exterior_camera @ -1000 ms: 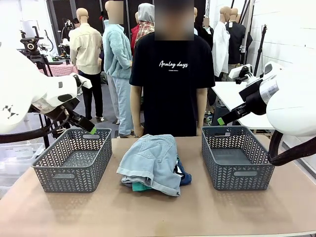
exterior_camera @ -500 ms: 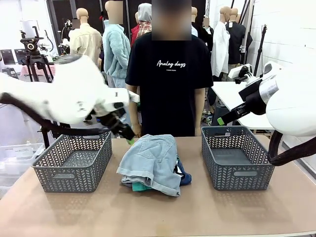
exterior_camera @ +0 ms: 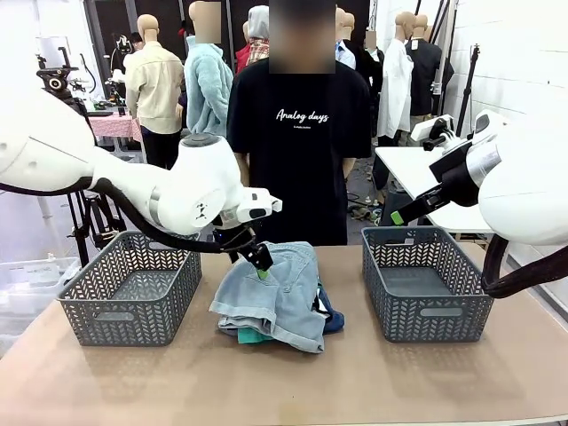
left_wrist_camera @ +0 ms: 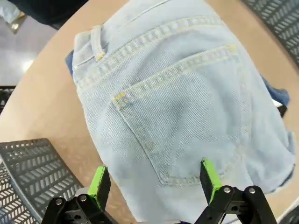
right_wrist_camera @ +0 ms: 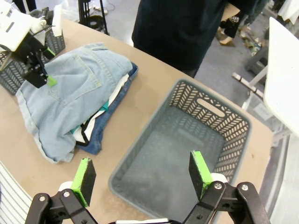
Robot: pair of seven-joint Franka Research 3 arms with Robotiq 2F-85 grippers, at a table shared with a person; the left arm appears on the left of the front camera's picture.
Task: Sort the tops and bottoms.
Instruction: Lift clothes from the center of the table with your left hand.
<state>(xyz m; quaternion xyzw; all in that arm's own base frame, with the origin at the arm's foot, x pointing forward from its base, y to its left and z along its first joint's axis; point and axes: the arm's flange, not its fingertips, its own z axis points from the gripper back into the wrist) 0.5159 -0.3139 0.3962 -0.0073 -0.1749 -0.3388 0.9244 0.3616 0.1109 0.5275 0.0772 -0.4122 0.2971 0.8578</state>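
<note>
Tan table [exterior_camera: 382, 382]: faded denim [exterior_camera: 275, 288] lies between left basket [exterior_camera: 133, 288] and right basket [exterior_camera: 426, 284], with the teal top [exterior_camera: 253, 336] underneath. Left gripper [exterior_camera: 260, 259]: jaws wide, empty, just above the denim. Right gripper [right_wrist_camera: 140, 175]: jaws wide, empty, raised over the right basket.

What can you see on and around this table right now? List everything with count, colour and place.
denim garment: one, faded grey-blue, top of the pile at table centre
teal top: one, teal-green, edge peeking from under the pile's near side
white shorts: one, white with black trim, layered inside the pile
denim shorts: one, mid-blue, low in the pile, toward the right basket
baskets: two, grey, one left and one right of the pile
table: one, tan
person: one, black T-shirt with white script, far side
left end effector: one, black with green pads, open, over the denim garment
right end effector: one, black with green pads, open, raised by the right basket
</note>
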